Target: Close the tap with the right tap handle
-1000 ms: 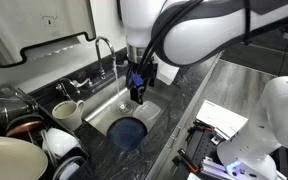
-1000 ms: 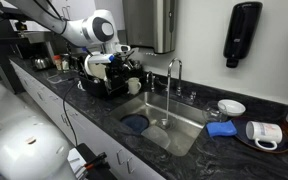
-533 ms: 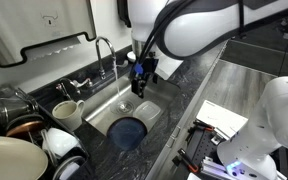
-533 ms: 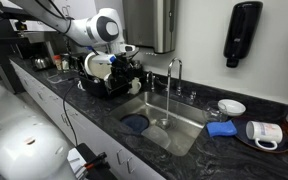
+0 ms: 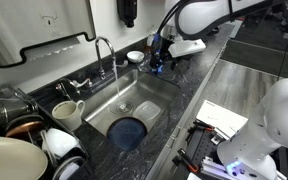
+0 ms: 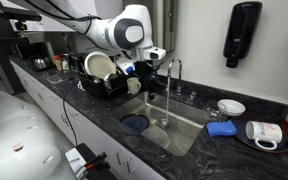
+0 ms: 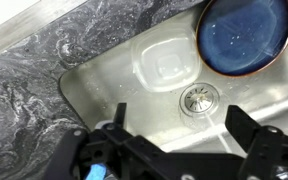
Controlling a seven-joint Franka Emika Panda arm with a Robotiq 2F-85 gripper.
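In an exterior view the pincer (image 5: 156, 60) hangs near but clear of the right tap handle (image 5: 124, 63), the tap (image 5: 103, 40) beyond it apparently running; in an exterior view the pincer (image 6: 152, 70) flanks the tap (image 6: 178, 80); the wrist view shows the pincer (image 7: 174, 110) spread, empty, over the sink (image 7: 104, 70): closing not yet begun.

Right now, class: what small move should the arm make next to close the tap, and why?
Probably lower the open gripper toward the right tap handle beside the tap: it hangs above the end of the sink, touching neither.
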